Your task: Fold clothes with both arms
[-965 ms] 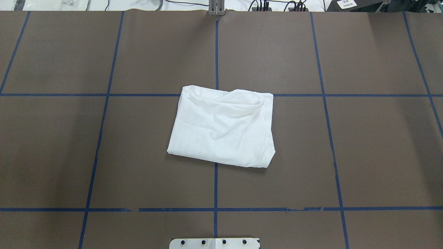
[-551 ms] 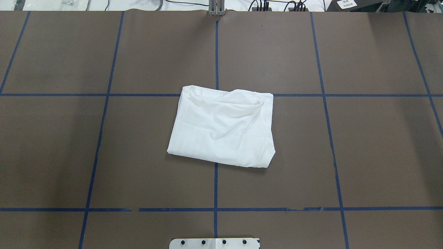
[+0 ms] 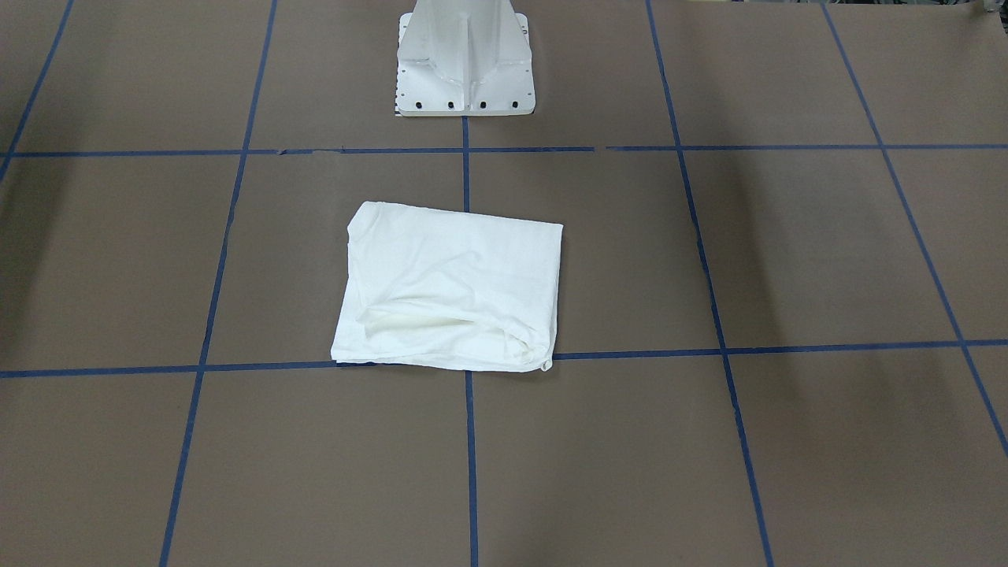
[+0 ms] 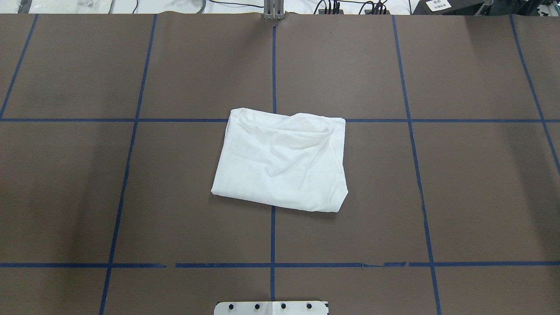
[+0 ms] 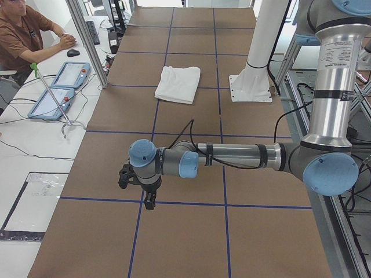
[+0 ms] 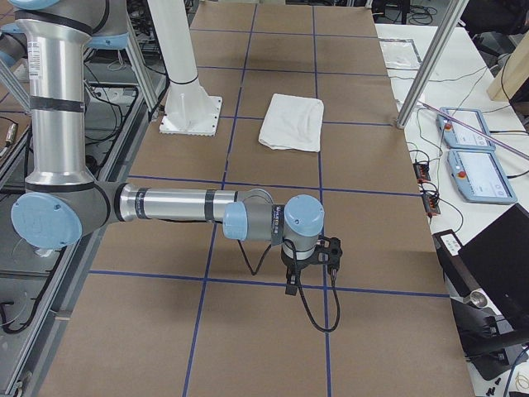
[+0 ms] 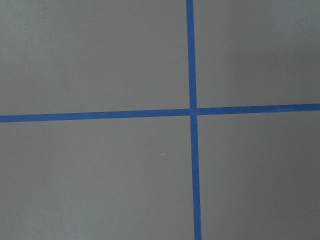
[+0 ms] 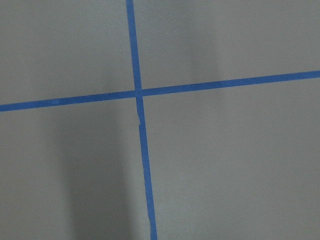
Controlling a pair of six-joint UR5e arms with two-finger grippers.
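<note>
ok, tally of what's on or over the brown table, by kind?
folded white shirt: 1
white pedestal: 1
robot arms: 2 (left arm, right arm)
Total: 4

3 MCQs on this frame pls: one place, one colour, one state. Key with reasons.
1. Where does the white shirt lie on the table?
A. Against the table's far edge
B. Mid-table, across the centre tape line
C. Hanging off one end

2. What colour is the tape grid?
A. Red
B. Yellow
C. Blue

3. What state is the shirt in?
A. Folded into a compact block
B. Spread flat, sleeves out
C. Lifted off the table

Key: 1 B, the overhead view shows it straddling the centre line. 2 C, every line is blue. 3 A, no sleeve or collar shows and it rests on the table.
</note>
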